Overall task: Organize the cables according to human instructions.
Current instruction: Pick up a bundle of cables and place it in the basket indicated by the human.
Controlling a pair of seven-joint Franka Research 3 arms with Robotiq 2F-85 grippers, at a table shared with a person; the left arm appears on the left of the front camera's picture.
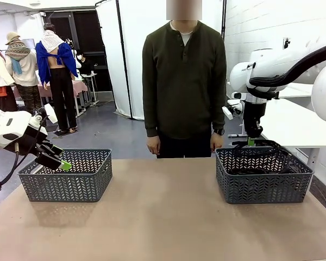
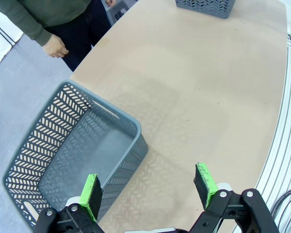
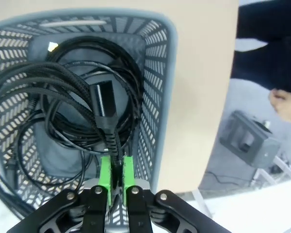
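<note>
Up close—right hand (image 3: 114, 171) pinches cable (image 3: 103, 114); frontally, it shows above basket's rim.

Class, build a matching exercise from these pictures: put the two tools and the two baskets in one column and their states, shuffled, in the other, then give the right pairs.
Things:
1. left tool
2. right tool
3. left basket
4. right basket

States:
A. holds coiled black cables
B. shut on a cable
C. nothing in it
D. open, hovering over a basket's edge

Pairs: 1-D, 2-B, 3-C, 4-A
</note>
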